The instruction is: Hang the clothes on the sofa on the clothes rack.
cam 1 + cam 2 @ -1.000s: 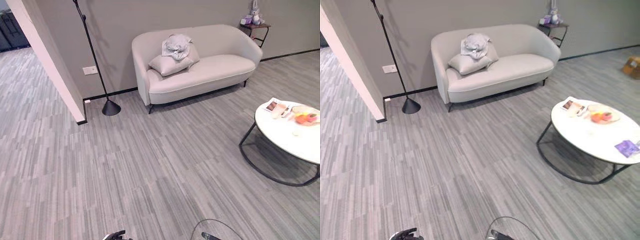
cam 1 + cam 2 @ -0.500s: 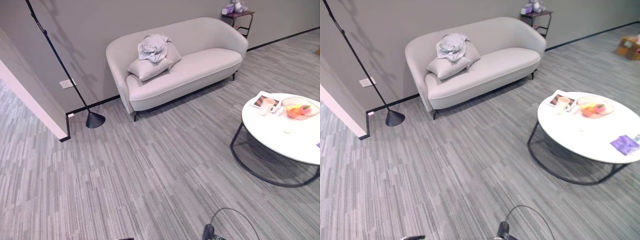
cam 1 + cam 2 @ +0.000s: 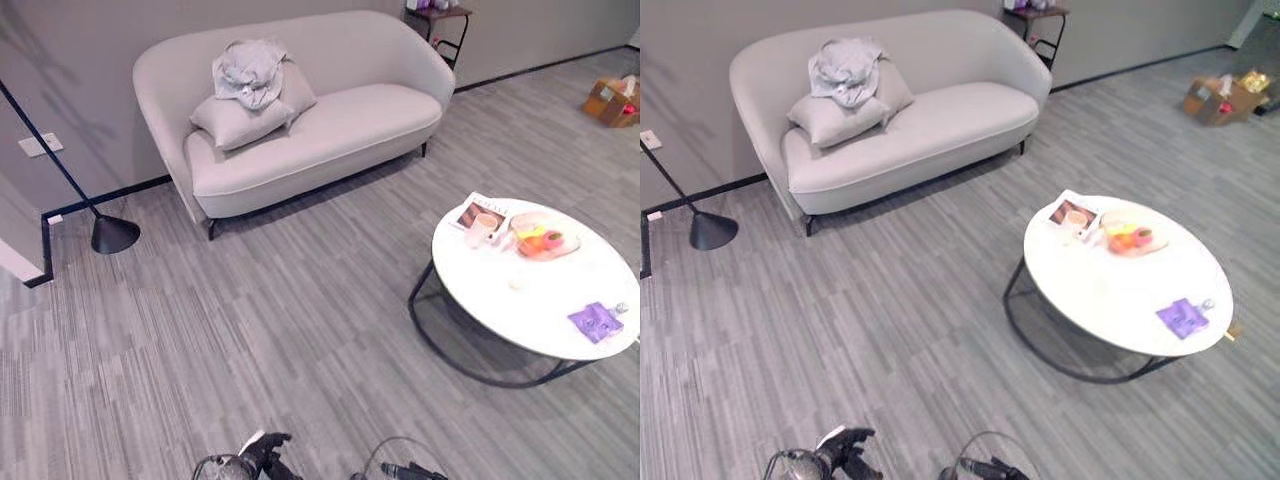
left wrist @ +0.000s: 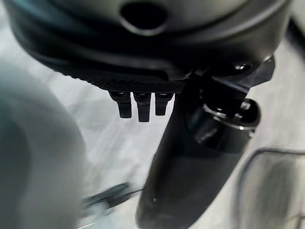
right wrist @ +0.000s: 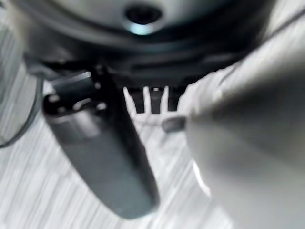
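A crumpled light-grey garment (image 3: 248,72) lies on a cushion (image 3: 235,122) at the left end of a pale sofa (image 3: 330,120) against the far wall. Both hands hang low, far from the sofa. My left hand (image 3: 262,452) is at the bottom edge of the left eye view, my right hand (image 3: 410,470) beside it. In the left wrist view the thumb (image 4: 190,181) and fingers (image 4: 138,107) hang relaxed and hold nothing. The right wrist view shows the same: thumb (image 5: 109,162) and fingers (image 5: 155,100) loose over the floor.
A thin black pole on a cone base (image 3: 113,234) stands left of the sofa by a wall corner (image 3: 15,250). A round white table (image 3: 520,300) at the right carries a fruit bowl (image 3: 540,240), a cup (image 3: 483,228) and a purple item (image 3: 595,320). A cardboard box (image 3: 608,98) sits far right.
The camera has swung right: sofa and pole sit further left in the picture and more of the round table shows. My left hand now shows more at the bottom edge.
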`<state>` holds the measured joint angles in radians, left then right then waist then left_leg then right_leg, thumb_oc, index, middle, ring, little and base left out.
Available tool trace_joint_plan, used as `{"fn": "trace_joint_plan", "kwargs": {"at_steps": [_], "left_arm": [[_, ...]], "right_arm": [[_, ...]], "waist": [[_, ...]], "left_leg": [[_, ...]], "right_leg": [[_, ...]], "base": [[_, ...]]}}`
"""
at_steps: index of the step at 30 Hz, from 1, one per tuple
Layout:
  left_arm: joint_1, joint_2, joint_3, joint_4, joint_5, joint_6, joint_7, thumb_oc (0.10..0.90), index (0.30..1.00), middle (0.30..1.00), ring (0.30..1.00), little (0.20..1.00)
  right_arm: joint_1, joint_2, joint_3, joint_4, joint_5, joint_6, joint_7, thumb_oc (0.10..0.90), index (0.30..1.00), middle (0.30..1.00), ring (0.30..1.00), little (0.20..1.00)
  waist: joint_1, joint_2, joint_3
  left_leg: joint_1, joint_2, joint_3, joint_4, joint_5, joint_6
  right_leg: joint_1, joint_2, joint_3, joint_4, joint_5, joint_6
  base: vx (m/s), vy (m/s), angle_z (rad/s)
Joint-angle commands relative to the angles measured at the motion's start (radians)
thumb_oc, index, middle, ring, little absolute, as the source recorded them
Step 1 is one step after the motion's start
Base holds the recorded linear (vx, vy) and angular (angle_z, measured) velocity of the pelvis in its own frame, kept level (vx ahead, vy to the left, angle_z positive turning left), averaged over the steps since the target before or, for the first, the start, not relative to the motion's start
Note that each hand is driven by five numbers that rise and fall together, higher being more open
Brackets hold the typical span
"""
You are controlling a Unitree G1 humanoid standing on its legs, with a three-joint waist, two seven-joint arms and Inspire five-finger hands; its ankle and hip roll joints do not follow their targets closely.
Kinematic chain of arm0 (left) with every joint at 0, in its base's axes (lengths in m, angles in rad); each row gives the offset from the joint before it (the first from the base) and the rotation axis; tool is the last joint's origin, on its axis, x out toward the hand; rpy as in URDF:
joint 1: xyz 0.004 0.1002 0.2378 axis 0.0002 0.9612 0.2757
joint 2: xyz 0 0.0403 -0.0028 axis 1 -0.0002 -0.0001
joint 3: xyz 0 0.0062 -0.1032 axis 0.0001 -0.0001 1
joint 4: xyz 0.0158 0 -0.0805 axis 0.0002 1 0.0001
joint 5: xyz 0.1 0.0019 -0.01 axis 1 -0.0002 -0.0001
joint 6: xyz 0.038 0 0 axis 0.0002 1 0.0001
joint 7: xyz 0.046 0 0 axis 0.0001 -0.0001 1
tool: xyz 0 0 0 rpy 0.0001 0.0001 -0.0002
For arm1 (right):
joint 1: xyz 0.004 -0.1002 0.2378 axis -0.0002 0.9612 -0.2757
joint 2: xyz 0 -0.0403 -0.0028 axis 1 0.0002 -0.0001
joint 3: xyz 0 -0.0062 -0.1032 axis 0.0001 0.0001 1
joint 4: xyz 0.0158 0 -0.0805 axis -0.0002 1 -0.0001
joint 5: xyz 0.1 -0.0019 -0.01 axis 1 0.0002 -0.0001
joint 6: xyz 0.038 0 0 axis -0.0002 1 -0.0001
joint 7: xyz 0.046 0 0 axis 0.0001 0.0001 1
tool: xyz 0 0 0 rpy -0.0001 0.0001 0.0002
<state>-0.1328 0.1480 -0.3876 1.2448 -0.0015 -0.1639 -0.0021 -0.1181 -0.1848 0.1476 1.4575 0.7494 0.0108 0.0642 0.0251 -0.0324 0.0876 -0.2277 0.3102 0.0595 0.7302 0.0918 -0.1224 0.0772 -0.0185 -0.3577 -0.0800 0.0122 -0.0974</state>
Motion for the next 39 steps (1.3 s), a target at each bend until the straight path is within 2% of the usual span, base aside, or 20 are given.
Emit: {"fn": "trace_joint_plan", "kwargs": {"at_steps": [1,2,5,7,9,10,13,17,18,19,23,24,25,27,30,31,32,35,36,39], "left_arm": [[0.009,0.011,0.003,0.102,-0.092,0.02,0.043,0.8,0.9,0.9,0.9,0.9],[0.015,0.008,0.012,0.115,-0.101,0.021,0.041,0.8,0.9,0.9,0.9,0.9],[0.05,-0.002,0.026,0.165,-0.093,0.035,0.023,0.8,0.9,0.9,0.9,0.9],[0.073,-0.005,0.067,0.195,-0.136,0.04,0.008,0.8,0.9,0.9,0.9,0.9],[0.094,-0.004,0.122,0.227,-0.193,0.053,-0.008,0.8,0.9,0.9,0.9,0.9],[0.104,-0.001,0.151,0.239,-0.209,0.056,-0.012,0.8,0.9,0.9,0.9,0.9],[0.136,0.013,0.195,0.255,-0.208,0.061,-0.016,0.8,0.9,0.9,0.9,0.9],[0.121,0.033,0.16,0.253,-0.135,0.063,-0.004,0.8,0.9,0.9,0.9,0.9],[0.099,0.04,0.121,0.232,-0.1,0.061,-0.001,0.8,0.9,0.9,0.9,0.9],[0.085,0.044,0.099,0.215,-0.088,0.059,0.0,0.8,0.9,0.9,0.9,0.9],[0.006,0.042,0.012,0.172,-0.047,0.061,0.004,0.8,0.9,0.9,0.9,0.9],[-0.008,0.035,-0.015,0.173,-0.032,0.072,0.001,0.8,0.9,0.9,0.9,0.9],[-0.014,0.034,-0.025,0.174,-0.031,0.077,-0.008,0.8,0.9,0.9,0.9,0.9],[-0.014,0.034,-0.025,0.174,-0.031,0.077,-0.008,0.8,0.9,0.9,0.9,0.9],[-0.014,0.034,-0.025,0.174,-0.031,0.077,-0.008,0.8,0.9,0.9,0.9,0.9],[-0.019,0.011,-0.068,0.166,-0.002,0.074,-0.043,0.8,0.9,0.9,0.9,0.9],[-0.016,0.007,-0.072,0.173,0.006,0.072,-0.048,0.8,0.9,0.9,0.9,0.9],[0.005,-0.001,-0.059,0.211,0.018,0.076,-0.05,0.8,0.9,0.9,0.9,0.9],[0.01,0.0,-0.034,0.23,0.011,0.078,-0.044,0.8,0.9,0.9,0.9,0.9],[0.023,0.013,0.016,0.252,0.006,0.078,-0.037,0.8,0.9,0.9,0.9,0.9]], "right_arm": [[-0.031,-0.021,-0.055,0.038,-0.059,-0.006,0.009,0.8,0.9,0.9,0.9,0.9],[-0.028,-0.022,-0.052,0.037,-0.071,-0.009,0.011,0.8,0.9,0.9,0.9,0.9],[-0.02,-0.018,-0.03,0.044,-0.137,-0.012,0.017,0.8,0.9,0.9,0.9,0.9],[-0.011,-0.009,-0.023,0.047,-0.158,-0.02,0.011,0.8,0.9,0.9,0.9,0.9],[0.003,0.004,-0.024,0.042,-0.166,-0.016,0.02,0.8,0.9,0.9,0.9,0.9],[0.01,0.01,-0.02,0.036,-0.171,-0.015,0.029,0.8,0.9,0.9,0.9,0.9],[0.029,0.028,-0.007,0.02,-0.194,-0.015,0.046,0.8,0.9,0.9,0.9,0.9],[0.041,0.044,-0.007,0.018,-0.198,-0.007,0.054,0.8,0.9,0.9,0.9,0.9],[0.033,0.042,0.009,-0.001,-0.227,-0.01,0.054,0.8,0.9,0.9,0.9,0.9],[0.022,0.042,0.016,-0.013,-0.229,-0.013,0.052,0.8,0.9,0.9,0.9,0.9],[-0.03,0.056,0.058,-0.076,-0.247,-0.011,0.053,0.8,0.9,0.9,0.9,0.9],[-0.028,0.062,0.073,-0.089,-0.277,-0.004,0.054,0.8,0.9,0.9,0.9,0.9],[-0.02,0.067,0.078,-0.095,-0.286,-0.001,0.057,0.8,0.9,0.9,0.9,0.9],[-0.02,0.067,0.078,-0.096,-0.286,-0.001,0.057,0.8,0.9,0.9,0.9,0.9],[-0.02,0.067,0.078,-0.096,-0.286,-0.001,0.057,0.8,0.9,0.9,0.9,0.9],[0.008,0.072,0.061,-0.068,-0.274,0.01,0.071,0.8,0.9,0.9,0.9,0.9],[0.008,0.069,0.053,-0.062,-0.261,0.009,0.069,0.8,0.9,0.9,0.9,0.9],[-0.002,0.057,0.041,-0.066,-0.236,0.004,0.061,0.8,0.9,0.9,0.9,0.9],[-0.005,0.055,0.034,-0.063,-0.226,0.006,0.061,0.8,0.9,0.9,0.9,0.9],[0.003,0.047,-0.012,-0.041,-0.195,0.021,0.073,0.8,0.9,0.9,0.9,0.9]], "waist": [[0.07,0.018,0.053],[0.082,0.018,0.056],[0.128,0.046,0.054],[0.165,0.044,0.057],[0.182,0.037,0.059],[0.186,0.036,0.05],[0.197,0.003,0.012],[0.184,-0.05,-0.036],[0.176,-0.068,-0.057],[0.172,-0.071,-0.061],[0.132,-0.041,-0.033],[0.107,-0.009,-0.025],[0.091,0.005,-0.015],[0.088,0.003,-0.013],[0.088,0.002,-0.013],[0.05,0.039,0.001],[0.043,0.043,0.007],[0.032,0.026,0.016],[0.021,0.018,0.02],[-0.002,0.014,0.027]], "left_leg": [[0.089,-0.168,0.04,-0.354,-0.151,0.061],[0.049,-0.203,0.043,-0.424,-0.141,0.069],[-0.023,-0.277,0.017,-0.695,0.026,0.071],[-0.095,-0.312,-0.02,-0.809,0.076,0.055],[-0.15,-0.312,0.002,-0.818,0.101,0.042],[-0.132,-0.305,0.023,-0.818,0.11,0.052],[-0.068,-0.302,0.036,-0.806,0.153,0.088],[-0.019,-0.321,0.045,-0.762,0.095,0.118],[0.017,-0.341,0.07,-0.764,0.058,0.136],[0.037,-0.351,0.076,-0.771,0.042,0.145],[0.152,-0.368,0.089,-0.792,-0.031,0.191],[0.224,-0.372,0.091,-0.806,-0.068,0.215],[0.251,-0.375,0.082,-0.811,-0.079,0.226],[0.253,-0.379,0.08,-0.811,-0.079,0.227],[0.253,-0.379,0.08,-0.811,-0.079,0.227],[0.349,-0.367,0.05,-0.818,-0.134,0.211],[0.357,-0.363,0.043,-0.818,-0.141,0.202],[0.399,-0.367,0.007,-0.818,-0.178,0.175],[0.42,-0.37,-0.016,-0.818,-0.197,0.167],[0.465,-0.363,-0.06,-0.818,-0.233,0.151]], "right_leg": [[-0.039,-0.058,0.054,-0.007,-0.041,0.144],[-0.022,-0.057,0.062,-0.007,-0.051,0.148],[0.036,-0.006,0.095,-0.007,-0.092,0.143],[0.086,0.021,0.132,-0.007,-0.133,0.129],[0.134,0.04,0.162,-0.007,-0.162,0.115],[0.15,0.047,0.172,-0.007,-0.166,0.116],[0.212,0.04,0.206,-0.007,-0.186,0.126],[0.232,-0.021,0.213,0.038,-0.17,0.166],[0.213,-0.058,0.215,0.103,-0.116,0.203],[0.192,-0.072,0.21,0.157,-0.096,0.22],[0.041,-0.123,0.173,0.548,0.039,0.291],[0.007,-0.191,0.1,0.699,0.129,0.301],[-0.01,-0.218,0.069,0.762,0.149,0.294],[-0.009,-0.222,0.067,0.767,0.146,0.295],[-0.009,-0.222,0.067,0.767,0.146,0.295],[-0.118,-0.238,-0.02,0.691,-0.028,0.229],[-0.137,-0.22,-0.023,0.613,-0.055,0.213],[-0.186,-0.195,0.025,0.28,0.009,0.223],[-0.216,-0.187,0.066,0.158,0.075,0.242],[-0.285,-0.189,0.177,-0.004,0.166,0.291]], "base": [[0.27,0.075,-0.24],[0.23,0.131,-0.02],[0.3,0.13,0.22],[0.37,0.083,-0.13],[0.37,0.101,-0.64],[0.39,0.135,-1.0],[0.45,0.185,-0.64],[0.41,0.257,-0.48],[0.41,0.36,-0.38],[0.35,0.372,-0.34],[0.23,0.334,-0.1],[0.37,0.407,0.03],[0.29,0.305,0.16],[0.04,0.043,0.35],[0.15,0.052,0.43],[0.52,0.129,0.23],[0.6,0.093,0.13],[0.27,-0.135,0.36],[0.34,-0.118,0.32],[0.39,-0.054,0.72]]}}
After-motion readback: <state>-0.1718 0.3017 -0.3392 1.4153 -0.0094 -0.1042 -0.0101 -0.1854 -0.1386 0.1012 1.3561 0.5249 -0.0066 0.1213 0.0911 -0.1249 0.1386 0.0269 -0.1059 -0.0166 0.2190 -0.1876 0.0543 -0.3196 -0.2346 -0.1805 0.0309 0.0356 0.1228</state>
